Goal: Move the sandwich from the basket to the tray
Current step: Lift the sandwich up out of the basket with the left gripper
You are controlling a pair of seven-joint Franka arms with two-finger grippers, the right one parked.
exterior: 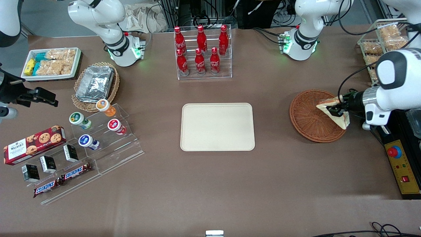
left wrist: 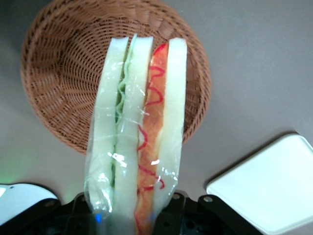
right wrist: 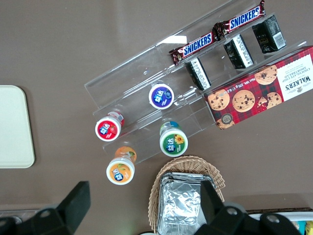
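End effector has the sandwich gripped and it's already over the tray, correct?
Not quite. The end effector does grip the sandwich, but it is above the basket, at its rim toward the working arm's end, not over the tray. The front view shows this.

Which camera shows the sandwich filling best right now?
The left wrist view: the sandwich fills it, red and green layers plain. The front view shows only a small wedge in the gripper over the basket. The right wrist view misses it.
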